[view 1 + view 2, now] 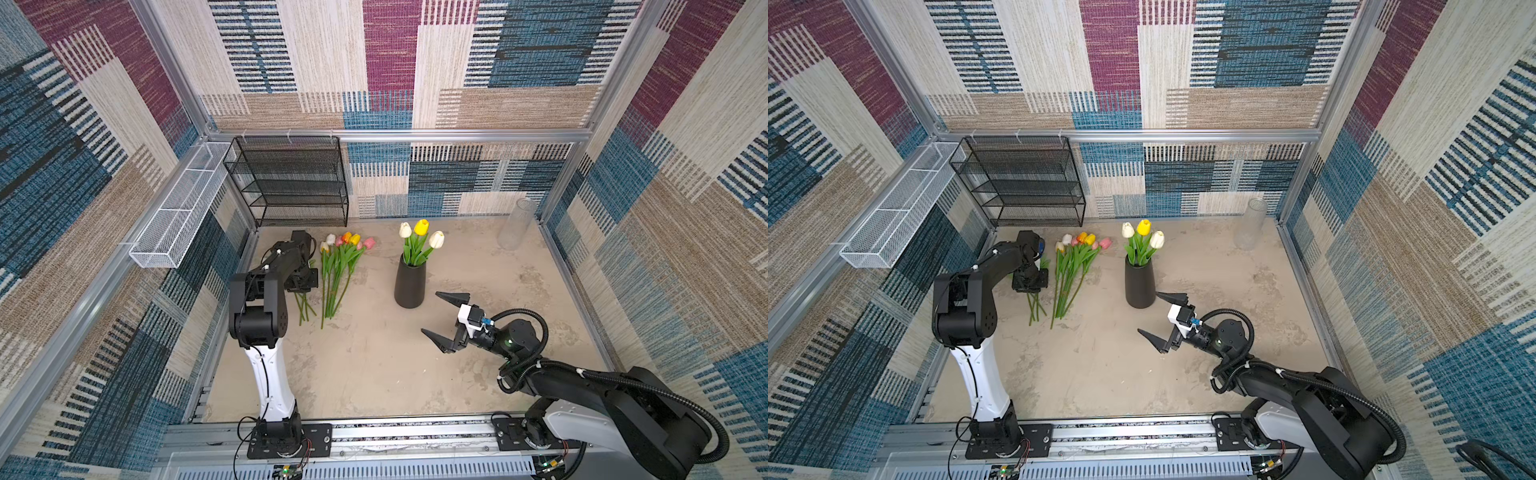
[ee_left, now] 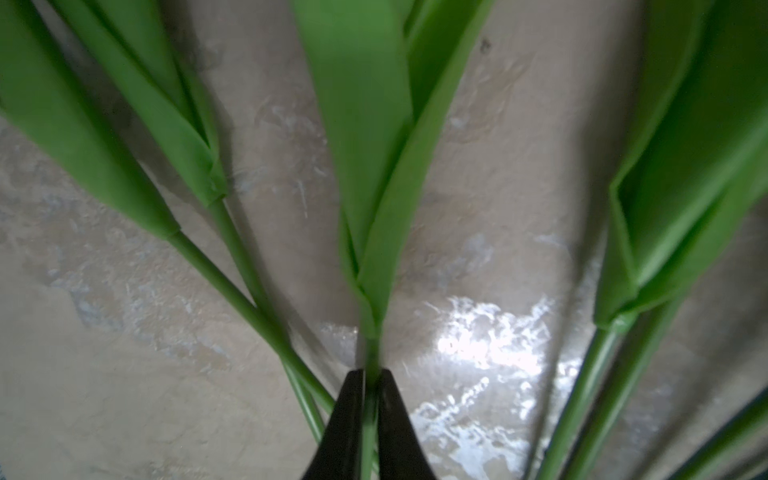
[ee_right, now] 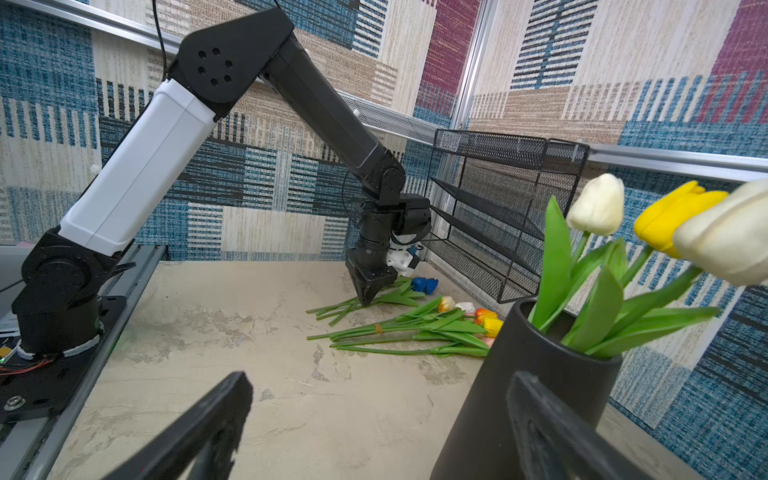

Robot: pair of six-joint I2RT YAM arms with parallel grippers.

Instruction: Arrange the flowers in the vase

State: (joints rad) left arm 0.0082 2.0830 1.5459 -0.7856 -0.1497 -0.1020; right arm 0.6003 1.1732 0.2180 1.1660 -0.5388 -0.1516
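**Desk:** What sits at the far left?

**Photographer:** A white wire tray [image 1: 166, 224] hangs on the side wall; a black mesh rack [image 1: 291, 183] stands at the back. Below them the left tool [image 2: 371, 374] points down at the bench [image 1: 374, 365], its jaws closed on one green stem [image 2: 370, 349]. That stem belongs to a loose group of blue-headed tulips [image 3: 424, 284]; the group's other stems lie just beside it on the bench.

**Desk:** And further right?

**Photographer:** A bundle of tulips [image 1: 338, 266] lies flat on the bench, with white, orange, yellow and pink heads toward the back wall and stems toward the front. Right again, the black vase [image 1: 410, 286] stands upright near the middle; three tulips [image 1: 420, 235] stand in it, two white and one yellow.

**Desk:** The other arm?

**Photographer:** The right tool [image 1: 429, 312] hovers close to the vase, at its front right, jaws spread wide and holding nothing; a clear glass cylinder [image 1: 515, 224] stands in the back right corner, well apart.
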